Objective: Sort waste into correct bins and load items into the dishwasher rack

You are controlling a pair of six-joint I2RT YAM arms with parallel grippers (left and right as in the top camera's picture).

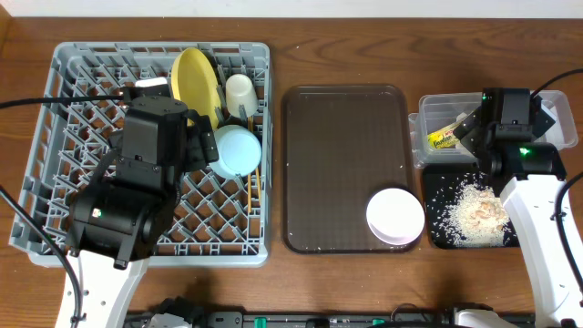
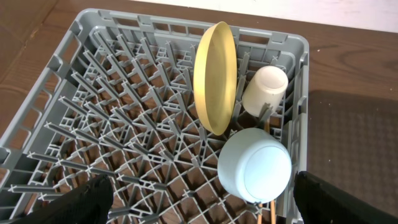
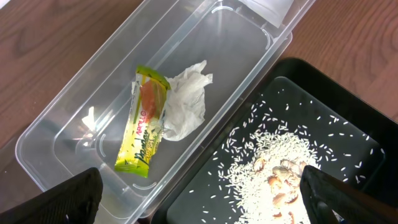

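While the white bowl (image 1: 394,216) sits on the brown tray (image 1: 337,137), overhead, the other dishes stand in the rack (image 1: 64,137). Left wrist: the left claw (image 2: 202,193) gapes empty over plate (image 2: 214,74), cup (image 2: 266,87) and blue bowl (image 2: 255,171). Right wrist: the right claw (image 3: 200,190) hangs wide above wrapper (image 3: 146,124) and tissue (image 3: 186,106) in the tub (image 3: 74,112). Pinch the white bowl by its rim; seat it between free pegs.

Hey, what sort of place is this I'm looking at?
Likely a tabletop dish-clearing practice station, not a real kitchen: a grey dishwasher rack holding a yellow plate, a brown serving tray, and a clear tub with a snack wrapper, on a wooden table.
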